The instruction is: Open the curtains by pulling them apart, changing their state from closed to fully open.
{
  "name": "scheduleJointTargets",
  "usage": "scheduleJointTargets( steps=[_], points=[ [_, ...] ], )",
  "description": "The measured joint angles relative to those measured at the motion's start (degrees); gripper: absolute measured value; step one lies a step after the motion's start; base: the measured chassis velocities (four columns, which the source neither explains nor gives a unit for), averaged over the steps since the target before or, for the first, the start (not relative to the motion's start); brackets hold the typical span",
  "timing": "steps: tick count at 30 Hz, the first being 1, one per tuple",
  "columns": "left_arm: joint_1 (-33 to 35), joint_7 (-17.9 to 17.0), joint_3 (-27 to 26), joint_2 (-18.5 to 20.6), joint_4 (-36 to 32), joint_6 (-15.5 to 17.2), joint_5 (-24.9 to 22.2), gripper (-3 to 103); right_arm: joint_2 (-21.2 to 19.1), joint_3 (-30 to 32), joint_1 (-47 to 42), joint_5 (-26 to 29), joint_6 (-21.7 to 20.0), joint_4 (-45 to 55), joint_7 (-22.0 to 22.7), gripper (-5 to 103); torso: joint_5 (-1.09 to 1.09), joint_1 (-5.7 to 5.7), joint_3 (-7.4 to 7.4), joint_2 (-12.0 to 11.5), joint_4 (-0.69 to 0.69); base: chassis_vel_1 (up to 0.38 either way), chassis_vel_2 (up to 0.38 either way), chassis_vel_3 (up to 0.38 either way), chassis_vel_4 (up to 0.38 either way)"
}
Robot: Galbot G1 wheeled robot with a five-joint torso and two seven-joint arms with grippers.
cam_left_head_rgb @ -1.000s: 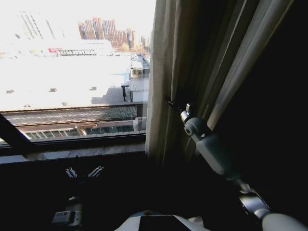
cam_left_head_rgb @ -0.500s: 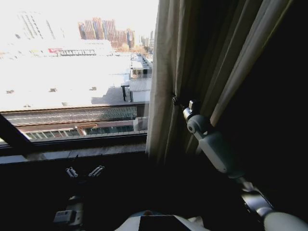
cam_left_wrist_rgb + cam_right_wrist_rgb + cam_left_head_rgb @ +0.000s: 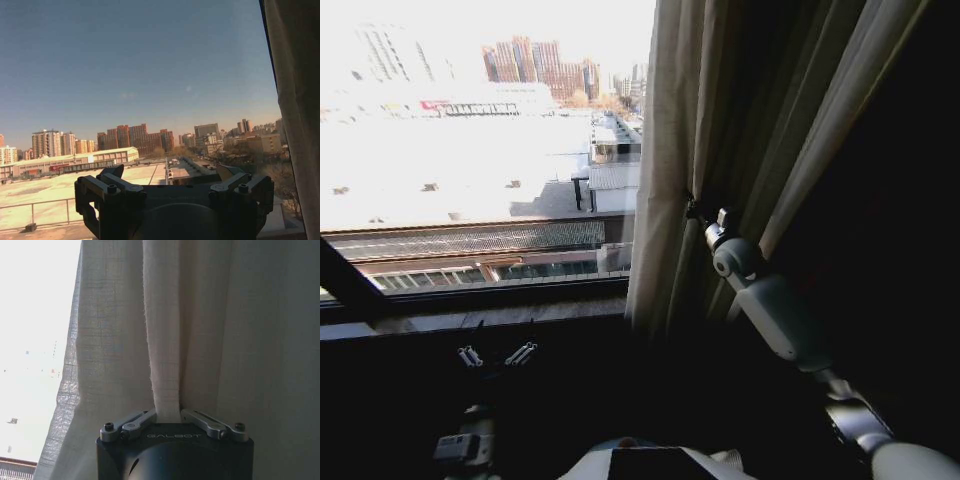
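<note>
A tall pale pleated curtain (image 3: 665,150) hangs bunched on the right side of the window, its free edge running down the middle of the head view. My right gripper (image 3: 694,210) is raised against that curtain and shut on a narrow vertical fold of the fabric. The right wrist view shows the fold (image 3: 165,315) pinched between the right gripper's (image 3: 168,416) fingers. My left gripper (image 3: 496,356) sits low below the window sill, open and holding nothing. The left wrist view looks past the open left gripper (image 3: 170,172) through the glass, with the curtain's edge (image 3: 295,100) to one side.
The window pane left of the curtain is uncovered and shows bright rooftops and buildings. A black frame bar (image 3: 350,285) crosses the lower left corner, above the sill (image 3: 470,320). The room to the right of the curtain is dark.
My right gripper has moved a little to the right with the curtain fold in it, and the curtain's edge has followed, baring slightly more glass. The left arm has not moved.
</note>
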Motion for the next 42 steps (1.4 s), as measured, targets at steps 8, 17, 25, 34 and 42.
scheduleJointTargets(
  steps=[8,17,25,34,42],
  points=[
    [0.1,0.0,-0.2,0.4,0.0,0.0,-0.5,100,-3.4,4.9,0.0,0.2,0.2,-6.1,-0.1,0,-0.01,0.0,0.0,0.0,-0.01,0.0,0.0,0.0,0.0],
    [-0.5,0.0,0.5,0.9,0.4,-0.1,-0.5,100,-7.2,6.8,0.3,1.8,0.7,-10.3,-0.3,0,-0.02,0.0,-0.01,0.0,0.0,0.0,0.0,0.0,0.0],
    [-0.4,0.0,0.2,1.2,0.6,-0.4,-1.7,100,-9.2,7.1,3.1,2.4,1.9,-18.1,-0.8,0,0.0,-0.01,-0.01,0.0,-0.01,0.0,0.0,0.0,0.0],
    [0.1,0.1,-0.7,1.4,1.7,-2.0,-3.2,100,-8.9,7.4,2.0,2.2,0.9,-13.5,-0.4,7,0.03,0.0,0.01,0.0,-0.01,0.0,0.0,0.0,0.0],
    [-0.1,0.1,-1.2,1.6,1.8,-2.2,-4.6,100,-9.4,7.5,-6.6,2.2,-1.6,0.4,1.8,40,-0.01,0.0,0.01,0.0,-0.01,0.0,0.0,0.0,0.0]
  ],
)
